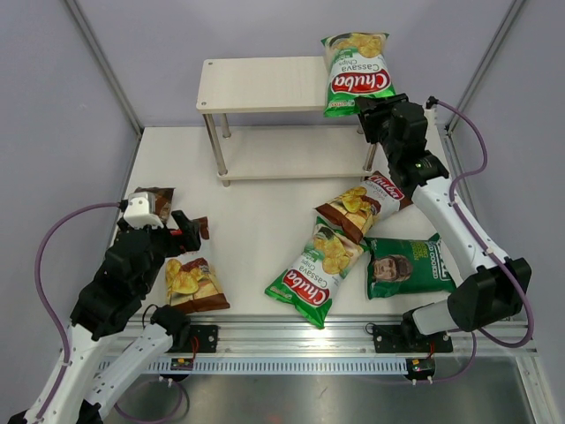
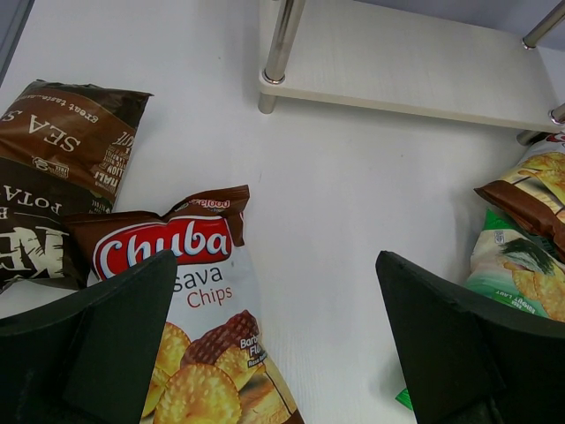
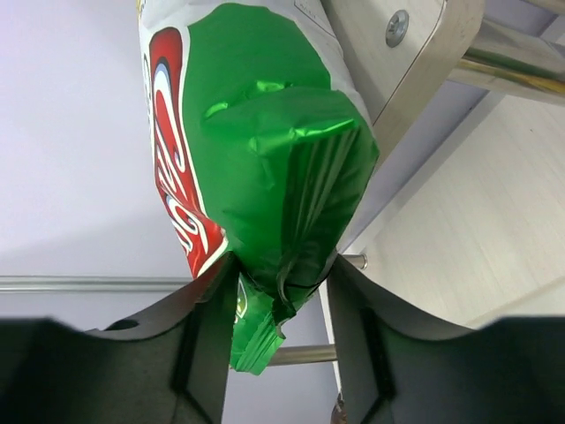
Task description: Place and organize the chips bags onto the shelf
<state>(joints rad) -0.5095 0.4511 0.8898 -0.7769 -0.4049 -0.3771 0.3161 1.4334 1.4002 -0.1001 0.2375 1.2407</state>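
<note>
Closest to the left wrist camera, the left fingers (image 2: pixel 97 344) stand wide apart and hold nothing; a brown-and-white Chuba bag (image 2: pixel 199 300) lies on the table (image 2: pixel 353 203) partly under the left-hand one, a dark brown Kettle bag (image 2: pixel 62 168) beyond it. In the right wrist view the right fingers (image 3: pixel 207 344) sit partly closed around the crimped bottom of a bright green Chuba bag (image 3: pixel 265 159), seemingly pinching it, the bag rising ahead of them against the shelf (image 3: pixel 424 53). From above, that bag stands at the top board's right end just past those fingers, a dark green bag (image 1: pixel 408 265) on the table well behind them.
</note>
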